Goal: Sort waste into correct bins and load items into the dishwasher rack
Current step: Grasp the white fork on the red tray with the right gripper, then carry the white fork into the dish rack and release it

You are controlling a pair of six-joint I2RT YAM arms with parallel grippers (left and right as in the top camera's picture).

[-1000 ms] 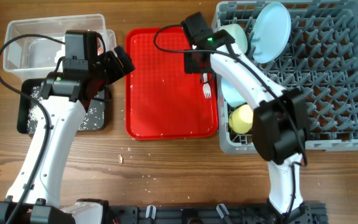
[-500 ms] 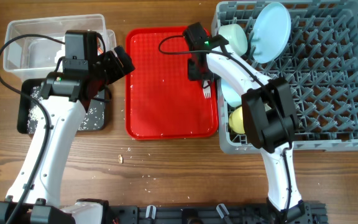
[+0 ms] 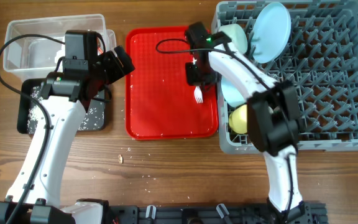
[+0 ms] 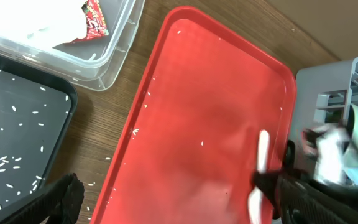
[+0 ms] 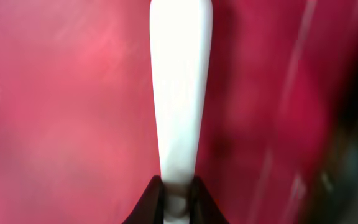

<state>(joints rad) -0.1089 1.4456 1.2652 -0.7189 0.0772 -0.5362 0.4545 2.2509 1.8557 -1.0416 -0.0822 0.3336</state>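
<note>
The white plastic fork [image 3: 198, 94] hangs over the right side of the flat red tray [image 3: 160, 74], close to the rim that faces the dishwasher rack [image 3: 334, 93], with its tines pointing toward the near edge of the table. The right gripper [image 3: 199, 78] is clenched on the fork's handle. In the right wrist view the black fingertips [image 5: 160, 202] pinch the narrow end of the white handle from both sides, against a blurred red background. Whether the tines touch the tray cannot be told. The left wrist view shows the fork [image 4: 261, 155] by the tray's right rim with a few pale crumbs scattered on the red surface. In the rack's left part, a round pale blue plate [image 3: 271, 31] stands tilted among the pegs, with a pale bowl [image 3: 235, 37] just beside it, a second bowl [image 3: 229, 93] partly hidden under the right arm, and a yellow cup [image 3: 241, 118] nearer the front. The left gripper [image 3: 118, 62] hovers between the red tray and the clear plastic box [image 3: 23, 37], its fingers spread wide and empty. The box holds a white napkin [image 4: 48, 25] and a red wrapper [image 4: 95, 15]. The black tray [image 3: 30, 115] in front of it carries whitish crumbs [image 3: 36, 93], and a few more crumbs [image 3: 120, 158] lie on the wooden table.
</note>
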